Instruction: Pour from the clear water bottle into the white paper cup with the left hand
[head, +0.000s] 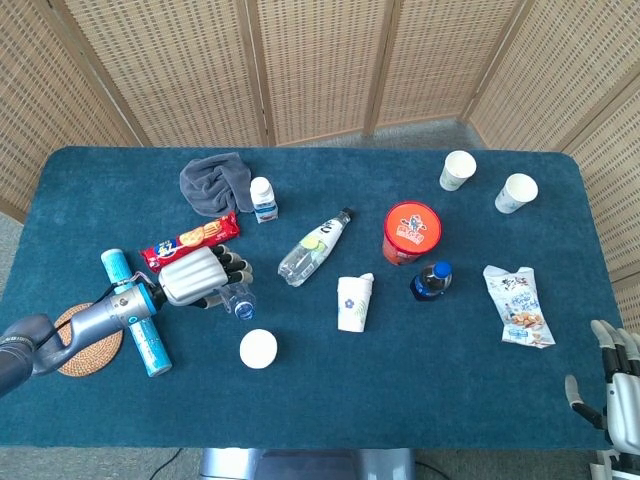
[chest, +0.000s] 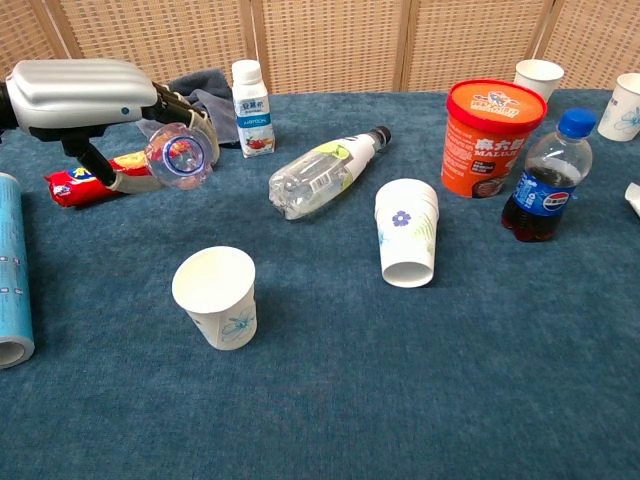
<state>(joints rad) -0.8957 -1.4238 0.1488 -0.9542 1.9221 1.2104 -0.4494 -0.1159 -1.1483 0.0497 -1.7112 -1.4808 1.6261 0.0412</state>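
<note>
My left hand (head: 193, 276) (chest: 85, 92) grips a clear water bottle (head: 236, 300) (chest: 178, 153), tipped well over, with its open blue-ringed mouth turned toward the front of the table. The mouth hangs above the cloth, behind and a little left of a white paper cup (head: 258, 349) (chest: 216, 297) that stands upright, near the front. Nothing flows from the bottle that I can see. My right hand (head: 618, 382) shows at the lower right corner of the head view, off the table, fingers apart and holding nothing.
A lying clear bottle (chest: 322, 173), a flowered cup stack (chest: 406, 232) on its side, an orange tub (chest: 488, 122) and a cola bottle (chest: 545, 184) sit to the right. Behind the hand lie a red snack pack (head: 188, 239), a small milk bottle (chest: 252, 107) and a grey cloth (head: 215, 182). A blue tube (head: 136, 312) lies left.
</note>
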